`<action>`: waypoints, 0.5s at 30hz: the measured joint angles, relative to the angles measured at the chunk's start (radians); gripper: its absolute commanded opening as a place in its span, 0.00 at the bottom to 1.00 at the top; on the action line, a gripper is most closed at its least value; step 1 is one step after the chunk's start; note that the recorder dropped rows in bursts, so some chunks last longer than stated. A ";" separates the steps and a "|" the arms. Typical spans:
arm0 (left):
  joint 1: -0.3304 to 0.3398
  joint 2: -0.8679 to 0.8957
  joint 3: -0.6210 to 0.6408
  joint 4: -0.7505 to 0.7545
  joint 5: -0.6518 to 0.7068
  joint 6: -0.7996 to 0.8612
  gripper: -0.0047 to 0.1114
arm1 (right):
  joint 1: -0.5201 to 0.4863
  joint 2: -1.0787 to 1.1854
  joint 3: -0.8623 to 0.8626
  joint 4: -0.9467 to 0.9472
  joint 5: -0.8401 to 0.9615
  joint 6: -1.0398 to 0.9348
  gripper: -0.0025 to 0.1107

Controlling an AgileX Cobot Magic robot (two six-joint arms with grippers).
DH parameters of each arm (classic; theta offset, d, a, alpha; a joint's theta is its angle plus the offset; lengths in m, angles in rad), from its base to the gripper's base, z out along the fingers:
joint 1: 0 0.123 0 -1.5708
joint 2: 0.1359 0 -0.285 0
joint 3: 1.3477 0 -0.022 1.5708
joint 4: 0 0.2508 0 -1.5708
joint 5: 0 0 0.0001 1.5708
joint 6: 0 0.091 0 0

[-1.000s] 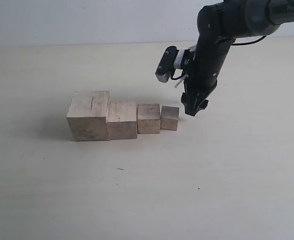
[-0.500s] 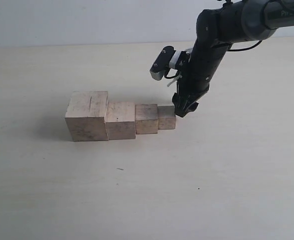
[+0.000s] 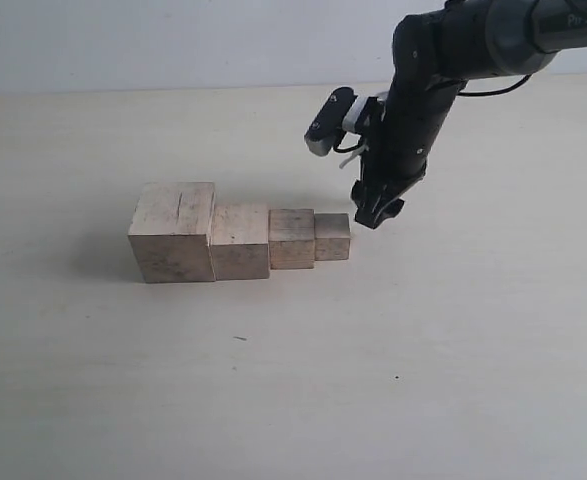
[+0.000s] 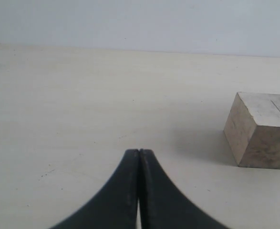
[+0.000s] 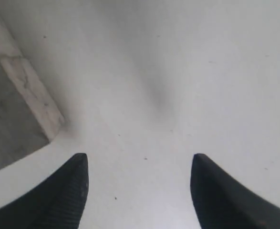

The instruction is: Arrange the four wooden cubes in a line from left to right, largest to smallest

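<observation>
Four wooden cubes (image 3: 238, 240) sit touching in a row on the table (image 3: 273, 380), largest left, smallest right. Right gripper (image 3: 378, 212) hangs just beside the smallest, fingers apart, empty. Left gripper (image 4: 139, 153) is pressed together, empty; its view cuts one cube at the frame edge.

In the left wrist view the largest cube (image 4: 261, 131) runs off the picture's edge, and the left gripper (image 4: 139, 153) shows only its tips. The right wrist view cuts a blurred wooden cube (image 5: 15, 109) at its edge, and which of the four it is cannot be told there. In the exterior view the right arm (image 3: 473, 40) leaves the frame at the far right.
</observation>
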 measured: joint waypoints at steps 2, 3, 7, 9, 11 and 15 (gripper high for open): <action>0.000 0.000 0.000 0.000 0.000 0.000 0.04 | 0.000 -0.034 0.000 -0.058 0.009 0.083 0.51; 0.000 0.000 0.000 0.000 0.000 0.000 0.04 | 0.000 -0.048 0.000 -0.072 0.017 0.118 0.44; 0.000 0.000 0.000 0.000 0.000 0.000 0.04 | 0.000 -0.123 0.000 -0.028 0.127 0.396 0.16; 0.000 0.000 0.000 0.000 0.000 0.000 0.04 | 0.000 -0.136 0.000 0.023 0.168 0.430 0.07; 0.000 0.000 0.000 0.000 0.000 0.000 0.04 | 0.000 -0.145 0.000 0.093 0.209 0.446 0.02; 0.000 0.000 0.000 0.000 0.000 0.000 0.04 | 0.000 -0.150 0.000 0.225 0.239 0.456 0.02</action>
